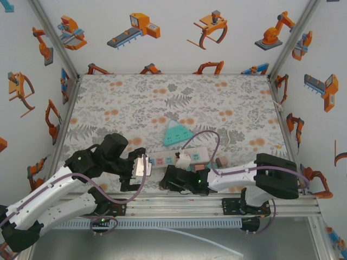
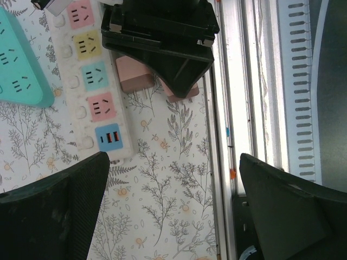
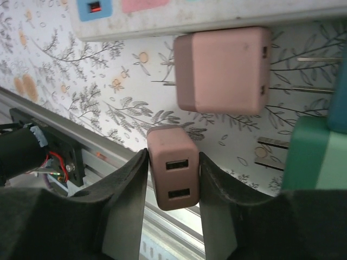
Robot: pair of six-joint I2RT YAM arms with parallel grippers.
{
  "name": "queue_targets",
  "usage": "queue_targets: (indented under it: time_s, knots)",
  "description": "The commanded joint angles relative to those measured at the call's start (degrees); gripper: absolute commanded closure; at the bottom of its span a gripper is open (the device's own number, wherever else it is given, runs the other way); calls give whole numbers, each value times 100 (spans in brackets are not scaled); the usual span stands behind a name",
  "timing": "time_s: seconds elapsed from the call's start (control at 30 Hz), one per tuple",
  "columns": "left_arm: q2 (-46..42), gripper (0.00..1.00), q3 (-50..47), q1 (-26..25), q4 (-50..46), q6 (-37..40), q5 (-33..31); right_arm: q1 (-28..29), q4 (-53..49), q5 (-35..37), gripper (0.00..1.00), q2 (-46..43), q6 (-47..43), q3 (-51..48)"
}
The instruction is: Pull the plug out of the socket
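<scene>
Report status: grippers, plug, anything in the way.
Left gripper jaws open, near the strip end. Right gripper shut on pink plug, clear of the strip. Other pink plugs loose beside strip, not blocking.

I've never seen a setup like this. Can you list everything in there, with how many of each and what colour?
cloth: one, grey and orange floral, covering the table
walls: white with orange robot pictures, around the table
power strip: one, white with pink, yellow, teal and blue outlets, near the front edge
triangular socket: one, teal, just behind the strip
held pink charger: one, between the right gripper's fingers
loose pink chargers: at least two, lying beside the strip, prongs bare
green plug: one, partly cut off, on the cloth
left gripper: black, open, above the cloth by the strip's blue end
right gripper: black, closed on the held pink charger
</scene>
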Motion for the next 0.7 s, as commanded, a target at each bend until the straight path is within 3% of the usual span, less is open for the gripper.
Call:
queue_targets:
  time_s: [0.0,0.27,0.5,0.67]
  knots:
    - [15,3,-73,-35,-9,67,42,23,-437,289,59,34,170,49]
    - [-3,3,-52,-37,-9,-5,16,24,-855,463,45,-277,201,37]
    - [-23,3,-46,-41,16,-185,-12,23,-1474,576,43,-909,121,38]
    - [-85,3,-53,-41,317,-669,-292,-56,-2184,993,42,-1700,-469,204]
